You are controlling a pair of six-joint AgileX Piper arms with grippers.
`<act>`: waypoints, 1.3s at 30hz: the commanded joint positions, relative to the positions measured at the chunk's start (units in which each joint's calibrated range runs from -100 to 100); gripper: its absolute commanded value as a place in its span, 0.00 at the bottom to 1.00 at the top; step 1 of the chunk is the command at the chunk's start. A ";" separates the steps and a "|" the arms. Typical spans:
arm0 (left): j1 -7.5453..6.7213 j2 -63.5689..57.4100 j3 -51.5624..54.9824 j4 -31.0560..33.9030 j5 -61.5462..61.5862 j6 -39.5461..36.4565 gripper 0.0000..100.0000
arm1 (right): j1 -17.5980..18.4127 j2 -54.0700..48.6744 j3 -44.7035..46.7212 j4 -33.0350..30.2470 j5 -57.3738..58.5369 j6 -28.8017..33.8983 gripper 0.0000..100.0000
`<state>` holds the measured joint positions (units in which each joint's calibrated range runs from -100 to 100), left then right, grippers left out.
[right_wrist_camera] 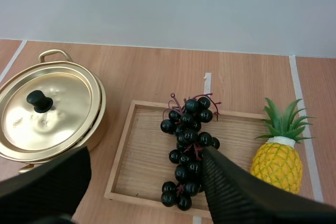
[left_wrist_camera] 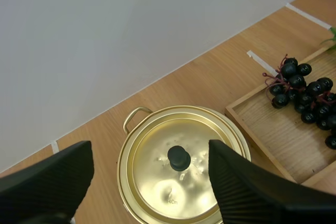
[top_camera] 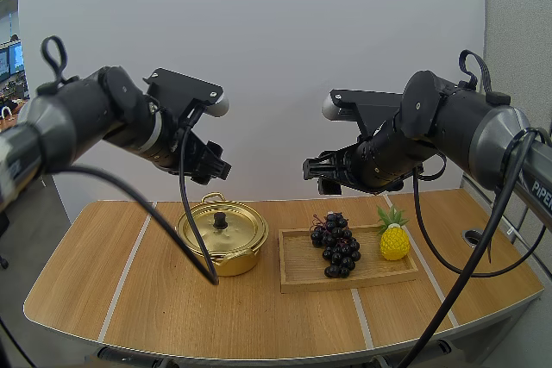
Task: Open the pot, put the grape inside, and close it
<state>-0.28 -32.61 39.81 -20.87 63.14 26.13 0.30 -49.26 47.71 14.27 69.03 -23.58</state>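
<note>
The golden pot (top_camera: 222,243) stands on the wooden worktop (top_camera: 155,308), a little to the left of the middle. Its lid (top_camera: 233,228) sits on it, closed, with a black knob (top_camera: 221,219) upright in the centre. Just beside the pot, on its right, lies a flat wooden tray (top_camera: 297,280). The bunch of grapes (top_camera: 335,244), dark and almost black, lies in the middle part of this tray, with its reddish stems toward the back edge. A small toy pineapple (top_camera: 394,240) stands upright at the right end of the tray, near the grapes but not touching them.

The left arm (top_camera: 95,118) hangs high over the worktop. The left jaws are above the back of the pot, well apart from it, and they touch nothing. In the left wrist view its two black fingers (left_wrist_camera: 47,182) are spread wide, the ribbed faces turned to each other, and the lid with its knob shows in the gap between them.

The right arm (top_camera: 457,127) is also raised. The right jaws are above the back edge of the tray, over the grapes and well apart from them. In the right wrist view these jaws are spread too and hold nothing; the grapes lie below them in the tray, and the closed pot is beside the tray.
</note>
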 commanded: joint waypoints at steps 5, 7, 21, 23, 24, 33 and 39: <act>-2.17 12.52 -4.54 3.42 3.16 1.92 1.00 | -0.02 -0.60 -0.56 -0.45 -0.96 -0.23 1.00; -2.63 15.51 -5.21 3.76 2.78 1.92 1.00 | -0.02 -0.60 -0.56 -0.45 -0.96 -0.23 1.00; -2.73 30.35 -11.73 3.90 2.67 1.55 1.00 | -0.02 -0.60 -0.56 -0.45 -0.96 -0.23 1.00; -2.73 31.77 -11.64 4.21 2.67 1.55 1.00 | -0.02 -0.60 -0.56 -0.45 -0.96 -0.23 1.00; -2.73 32.53 -11.64 4.83 2.45 1.55 1.00 | -0.02 -0.60 -0.56 -0.45 -0.96 -0.23 1.00; -2.73 36.01 -11.64 5.73 1.90 1.55 1.00 | -0.02 -0.60 -0.56 -0.45 -0.96 -0.23 1.00; -2.73 36.85 -11.64 5.73 4.09 1.55 1.00 | -0.02 -0.60 -0.56 -0.45 -0.96 -0.23 1.00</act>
<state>-2.81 3.89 28.62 -15.14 65.66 27.77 0.30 -49.26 47.71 14.27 69.03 -23.58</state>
